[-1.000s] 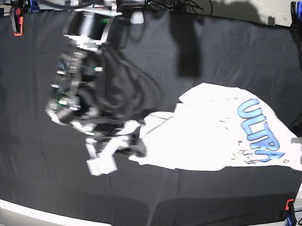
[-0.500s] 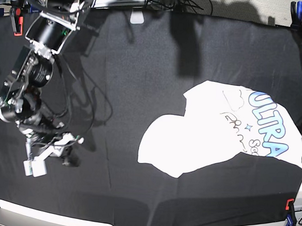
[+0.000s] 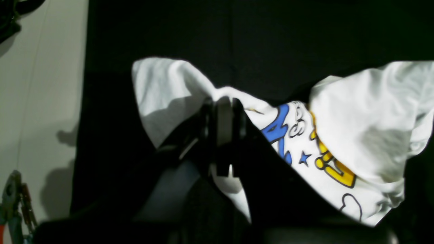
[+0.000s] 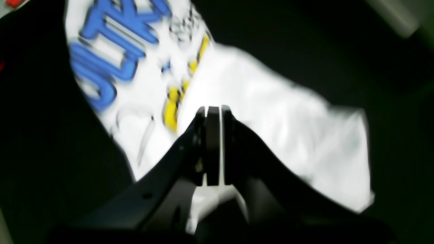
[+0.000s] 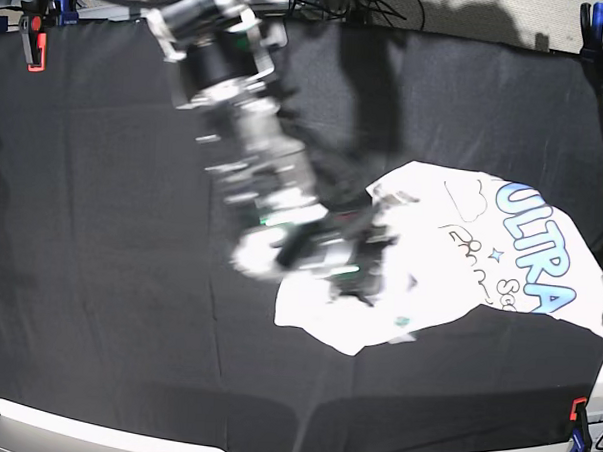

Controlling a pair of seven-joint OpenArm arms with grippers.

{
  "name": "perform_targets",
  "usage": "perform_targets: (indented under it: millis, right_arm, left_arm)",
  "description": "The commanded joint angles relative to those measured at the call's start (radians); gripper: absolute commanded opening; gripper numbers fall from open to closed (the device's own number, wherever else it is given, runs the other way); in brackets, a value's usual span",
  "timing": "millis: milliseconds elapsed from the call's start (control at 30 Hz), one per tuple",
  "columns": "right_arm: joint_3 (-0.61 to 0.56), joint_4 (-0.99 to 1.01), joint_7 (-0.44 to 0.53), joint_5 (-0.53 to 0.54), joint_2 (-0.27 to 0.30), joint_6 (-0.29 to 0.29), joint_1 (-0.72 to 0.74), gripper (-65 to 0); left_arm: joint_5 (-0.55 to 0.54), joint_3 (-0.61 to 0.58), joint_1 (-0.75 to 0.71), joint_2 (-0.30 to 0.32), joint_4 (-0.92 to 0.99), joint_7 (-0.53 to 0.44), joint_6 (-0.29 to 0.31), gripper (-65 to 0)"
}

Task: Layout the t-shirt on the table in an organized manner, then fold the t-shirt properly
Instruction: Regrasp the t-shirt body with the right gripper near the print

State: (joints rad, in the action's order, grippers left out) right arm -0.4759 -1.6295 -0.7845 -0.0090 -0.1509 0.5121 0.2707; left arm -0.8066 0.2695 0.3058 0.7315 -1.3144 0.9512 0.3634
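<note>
"ULTRA" in blue letters, on t-shirt (image 5: 500, 265)

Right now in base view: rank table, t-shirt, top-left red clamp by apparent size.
1. table, fills most of the frame
2. t-shirt, partly covered by the blurred arm
3. red clamp, far smaller

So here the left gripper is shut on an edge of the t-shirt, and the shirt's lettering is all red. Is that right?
Not quite. The left gripper is indeed shut on an edge of the t-shirt, but the lettering is not red: the left wrist view shows blue and yellow letters, and the base view shows blue letters on the t-shirt where it lies on the table.
</note>
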Motion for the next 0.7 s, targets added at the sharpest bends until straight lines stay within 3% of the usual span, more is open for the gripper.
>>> perform_targets:
  millis: [0,100,200,300,367,467,533,667]
  right_arm:
    - [-0.029,0.005,0.034,-0.040,-0.006,-0.032,0.026,-65.0]
    - [-0.146,0.095,0.099,-0.131,-0.006,-0.099,0.028,-65.0]
    - [-0.210,0.237,0.172,-0.245,-0.006,-0.216,0.031,-65.0]
    - [-0.222,0.363,0.264,-0.249,-0.006,-0.325,0.036,-65.0]
    - [-0.229,0.410,0.322,-0.250,-0.006,-0.326,0.036,-63.9]
    - [-0.249,0.426,0.341,-0.251,-0.006,-0.325,0.036,-39.9]
    - [-0.260,0.426,0.373,-0.250,-0.006,-0.325,0.037,-30.9]
    - [-0.295,0.426,0.371,-0.235,-0.006,-0.325,0.036,-30.5]
  left_arm:
    - [-0.010,0.010,0.026,0.028,-0.016,-0.023,0.000,-65.0]
    - [-0.008,0.010,0.026,0.028,-0.016,-0.024,0.000,-65.0]
    - [-0.007,0.010,0.026,0.028,-0.016,-0.024,0.000,-65.0]
    - [-0.007,0.010,0.026,0.028,-0.016,-0.024,0.000,-65.0]
    - [-0.007,0.010,0.026,0.028,-0.016,-0.024,0.000,-65.0]
    - [-0.007,0.010,0.026,0.028,-0.016,-0.024,0.000,-65.0]
    - [-0.007,0.010,0.026,0.028,-0.016,-0.024,0.000,-65.0]
    - [-0.007,0.010,0.026,0.028,-0.016,-0.024,0.000,-65.0]
